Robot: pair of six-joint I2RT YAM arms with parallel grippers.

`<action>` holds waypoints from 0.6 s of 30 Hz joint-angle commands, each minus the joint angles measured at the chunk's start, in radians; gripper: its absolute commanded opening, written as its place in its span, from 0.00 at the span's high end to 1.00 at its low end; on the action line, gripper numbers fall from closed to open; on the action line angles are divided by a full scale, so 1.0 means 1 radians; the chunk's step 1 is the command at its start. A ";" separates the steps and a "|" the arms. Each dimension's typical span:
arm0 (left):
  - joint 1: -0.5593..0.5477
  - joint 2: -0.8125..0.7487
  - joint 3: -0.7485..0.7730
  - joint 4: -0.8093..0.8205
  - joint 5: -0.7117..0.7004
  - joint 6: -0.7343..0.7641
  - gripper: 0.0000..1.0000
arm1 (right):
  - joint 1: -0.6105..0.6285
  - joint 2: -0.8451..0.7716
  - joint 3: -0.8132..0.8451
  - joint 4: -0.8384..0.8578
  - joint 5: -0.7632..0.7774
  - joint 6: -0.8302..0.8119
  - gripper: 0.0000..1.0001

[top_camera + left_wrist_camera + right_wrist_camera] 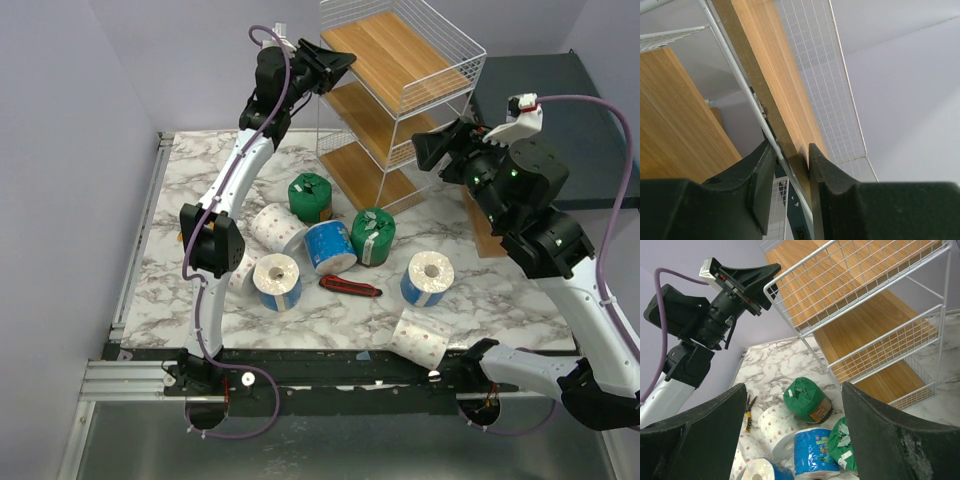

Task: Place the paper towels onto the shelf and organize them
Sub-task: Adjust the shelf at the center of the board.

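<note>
**A:** How far along is it?

**B:** Barely begun, I'd judge. The marble table (pixel 190 170) fills mid-frame. The shelf (pixel 392 55) stands at upper centre with no roll on any tier I can see. The paper towels (pixel 330 247) all lie on the table just below it.

**A:** And the grippers?

**B:** The left gripper (pixel 343 63) is at the top tier's upper-left corner. Only its wrist view shows the jaws narrowed around the board edge and wire; whether they are clamped, I cannot tell. The right gripper (pixel 428 150), right of the shelf, gapes wide and holds nothing.
</note>
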 commanded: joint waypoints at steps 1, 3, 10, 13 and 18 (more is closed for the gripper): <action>-0.007 0.003 0.037 0.024 -0.013 -0.008 0.74 | 0.003 -0.022 -0.003 -0.017 0.003 -0.023 0.20; -0.007 -0.005 0.029 0.026 -0.010 -0.004 0.79 | 0.003 -0.024 -0.005 -0.017 0.003 -0.023 0.20; -0.004 -0.066 -0.045 0.069 -0.015 0.007 1.00 | 0.003 -0.034 -0.010 -0.016 0.007 -0.023 0.20; -0.003 -0.108 -0.107 0.113 -0.036 0.006 1.00 | 0.003 -0.042 -0.013 -0.016 0.012 -0.023 0.20; -0.004 -0.222 -0.297 0.258 -0.137 -0.003 1.00 | 0.003 -0.051 -0.021 -0.012 0.016 -0.021 0.20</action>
